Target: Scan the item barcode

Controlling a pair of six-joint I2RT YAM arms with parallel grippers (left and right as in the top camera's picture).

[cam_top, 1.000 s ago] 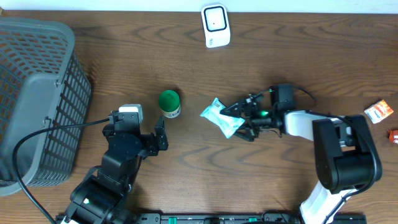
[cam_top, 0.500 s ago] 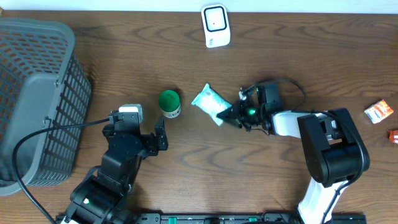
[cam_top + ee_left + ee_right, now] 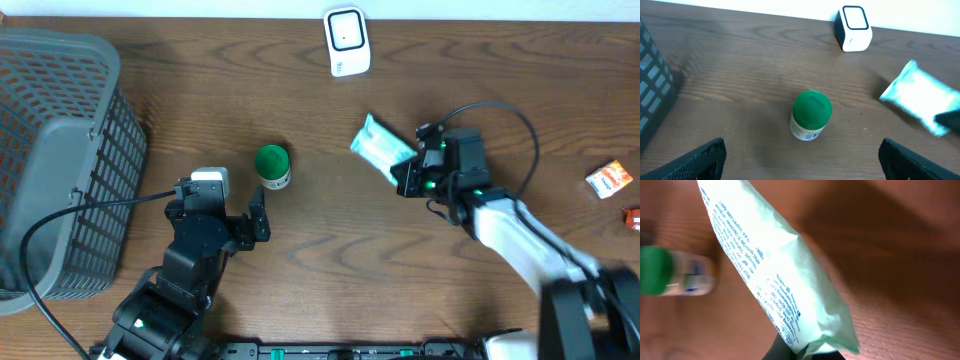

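packet (image 3: 775,275) print (right wrist only), scanner (image 3: 346,40) overhead

Table (image 3: 300,250): dark wood, clear grain, matt finish. Packet (image 3: 381,150): thin plastic film, pale green, creased, slight sheen, w/ fine blue print. Bottle (image 3: 272,165): smooth green plastic cap, white label. Scanner (image 3: 346,40): glossy white plastic. Basket (image 3: 110,200): grey plastic mesh, matt.

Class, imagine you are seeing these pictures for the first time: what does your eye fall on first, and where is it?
The pale green packet stands out, pinched in the right hand, right of centre. Next comes the green-capped bottle standing near the middle, then the big grey basket at the left edge.
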